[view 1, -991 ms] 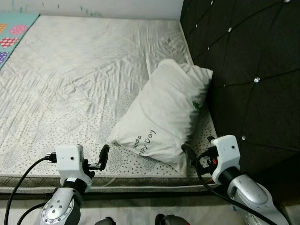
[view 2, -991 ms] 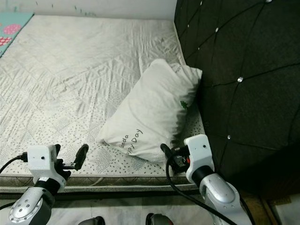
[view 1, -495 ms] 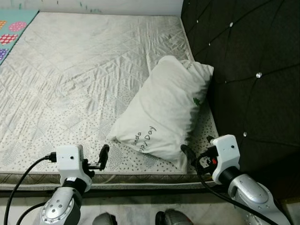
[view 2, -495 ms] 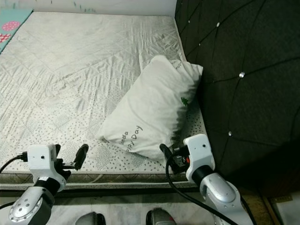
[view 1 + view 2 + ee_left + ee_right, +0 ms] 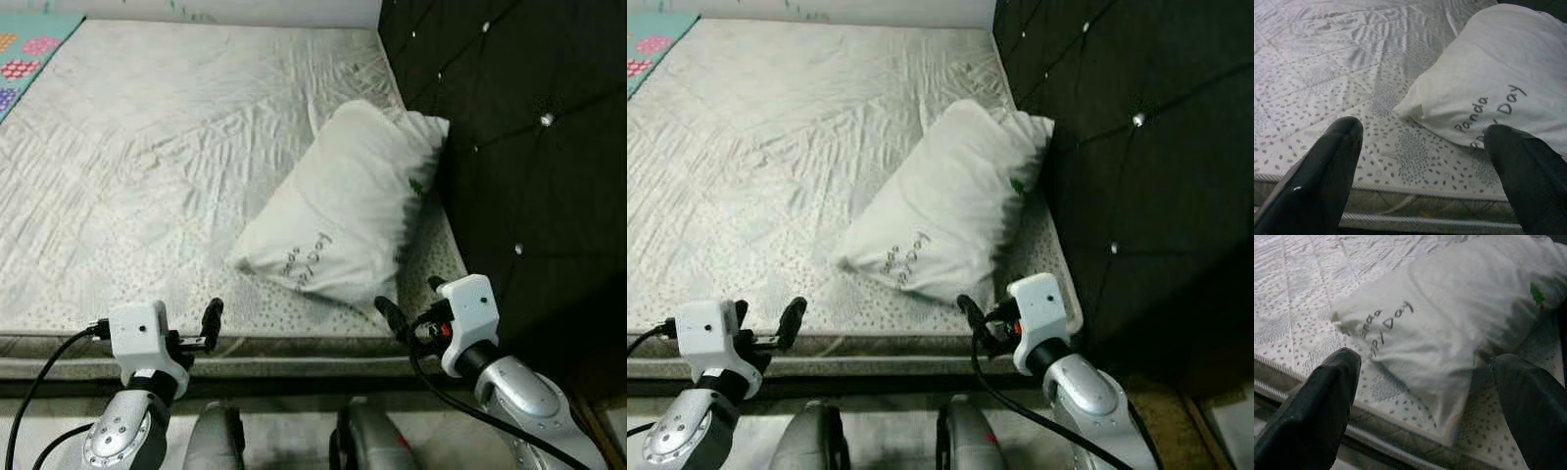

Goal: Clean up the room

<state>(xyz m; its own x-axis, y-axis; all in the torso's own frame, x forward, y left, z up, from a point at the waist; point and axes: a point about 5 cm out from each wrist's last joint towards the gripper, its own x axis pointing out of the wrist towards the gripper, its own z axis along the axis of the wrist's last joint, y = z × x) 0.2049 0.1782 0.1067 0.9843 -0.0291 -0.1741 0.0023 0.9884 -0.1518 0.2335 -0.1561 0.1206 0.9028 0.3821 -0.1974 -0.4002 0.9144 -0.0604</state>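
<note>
A white pillow (image 5: 343, 206) printed "Panda Happy Day" lies on the bed's right side, leaning against the black headboard (image 5: 509, 117). My left gripper (image 5: 208, 318) hangs open at the mattress's near edge, left of the pillow's lower corner. In the left wrist view the left gripper (image 5: 1422, 128) is empty, with the pillow (image 5: 1498, 78) ahead of it. My right gripper (image 5: 409, 299) is open just below the pillow's near corner. The right wrist view has the right gripper (image 5: 1427, 360) spread wide before the pillow (image 5: 1449, 318), holding nothing.
The quilted grey-white mattress (image 5: 147, 147) stretches away to the left and back. A teal play mat (image 5: 29, 49) with coloured shapes lies at the far left. The bed's front edge (image 5: 294, 352) runs between me and the pillow.
The whole picture has shifted, so the camera moved: the bed's front edge sits higher and my legs show below. The pillow keeps its place; both open grippers have moved a little lower.
</note>
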